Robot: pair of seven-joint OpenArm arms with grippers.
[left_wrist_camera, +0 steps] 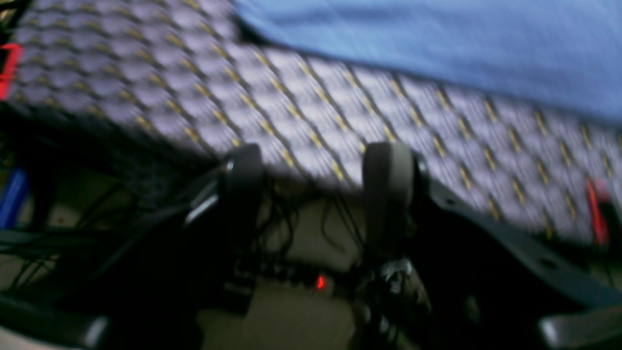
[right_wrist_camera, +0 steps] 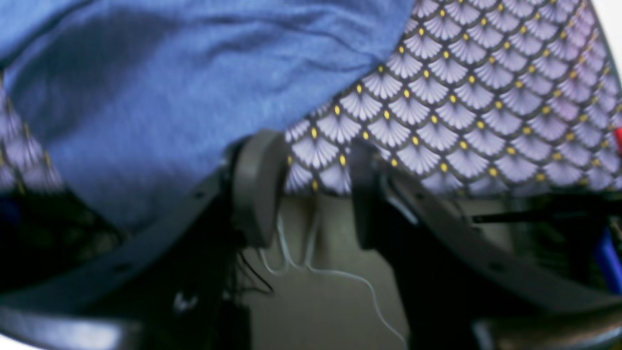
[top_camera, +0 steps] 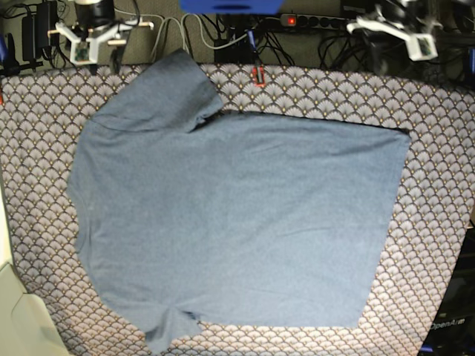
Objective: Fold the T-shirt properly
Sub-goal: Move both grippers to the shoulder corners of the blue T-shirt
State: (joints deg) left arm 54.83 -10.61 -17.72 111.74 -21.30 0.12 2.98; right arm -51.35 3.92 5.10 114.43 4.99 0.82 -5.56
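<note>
Ahead of both end effectors: T-shirt (top_camera: 237,222) flat on tabletop (top_camera: 438,148), plain side up, unfolded. Left end effector (left_wrist_camera: 316,170) fingers apart, empty, off tabletop edge, shirt well beyond. Right end effector (right_wrist_camera: 316,165) fingers apart, empty, sleeve just beside its finger. Risks: pinch catches tabletop cover with shirt edge; single-layer grab drags whole shirt, skews fold; uneven lift between arms wrinkles cloth.

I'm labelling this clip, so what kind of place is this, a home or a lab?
Most likely a robotics lab or test bench, not a home. A T-shirt lies flat on a patterned table cover, two robot arms sit at the table's far edge, and cables and a power strip crowd the floor behind.
</note>
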